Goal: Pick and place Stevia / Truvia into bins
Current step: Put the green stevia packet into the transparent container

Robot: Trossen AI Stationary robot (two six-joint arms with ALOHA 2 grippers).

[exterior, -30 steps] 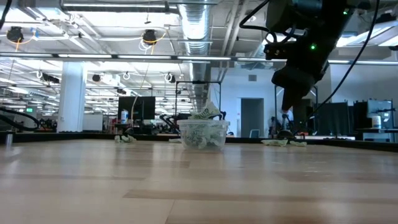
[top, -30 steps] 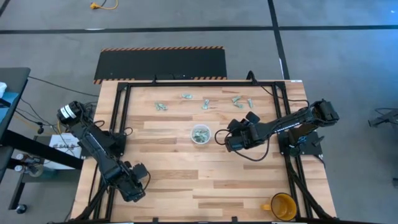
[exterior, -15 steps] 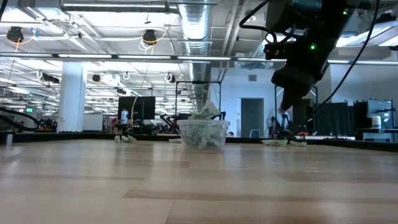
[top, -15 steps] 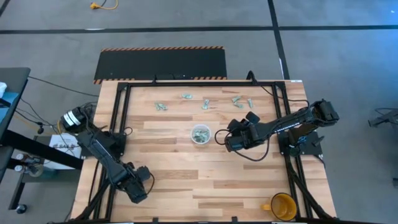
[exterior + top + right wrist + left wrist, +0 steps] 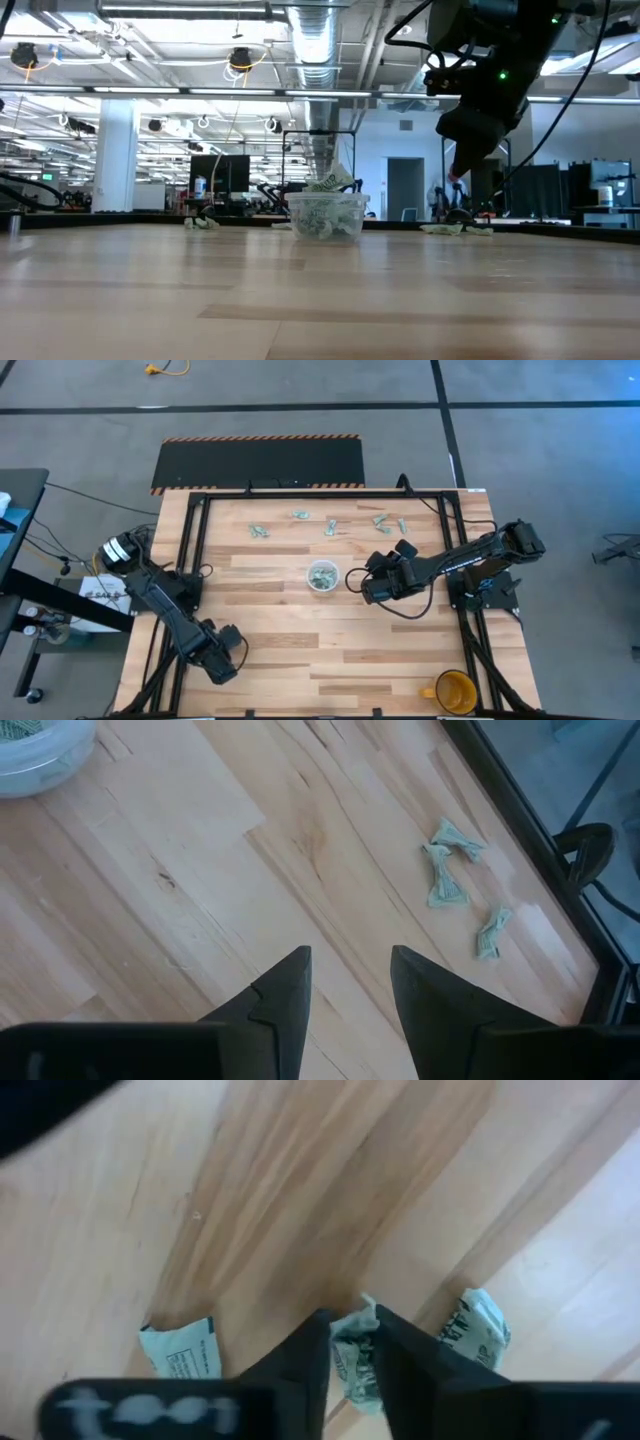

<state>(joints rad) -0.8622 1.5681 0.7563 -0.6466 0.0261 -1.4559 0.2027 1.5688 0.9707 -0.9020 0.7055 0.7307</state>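
Observation:
My left gripper (image 5: 222, 660) stands near the table's near left corner, pointing down, shut on a pale green Stevia / Truvia sachet (image 5: 352, 1355). Two more sachets (image 5: 180, 1352) (image 5: 476, 1330) lie flat on the wood on either side of it. The bin, a small clear cup (image 5: 322, 576) (image 5: 325, 214), stands mid-table with sachets in it. My right gripper (image 5: 382, 562) (image 5: 350, 985) hovers open just right of the cup, nothing between its fingers. Several sachets (image 5: 330, 526) lie along the far edge. My left gripper pinches the sachet's crumpled middle (image 5: 350, 1342) between its two fingers (image 5: 300, 1365), coming from above and pointing down. The sachet is bunched up in the gap. Whether its lower part still rests on the table, I cannot tell.
A yellow-orange mug (image 5: 455, 690) stands at the near right corner. Three crumpled sachets (image 5: 445, 870) lie by the black frame rail (image 5: 520, 810) at the table's far right. Bare wood lies between the cup and the near edge.
My left gripper has gone a little toward the table's right edge and sunk, over the near left corner. My right gripper and the cup have kept still.

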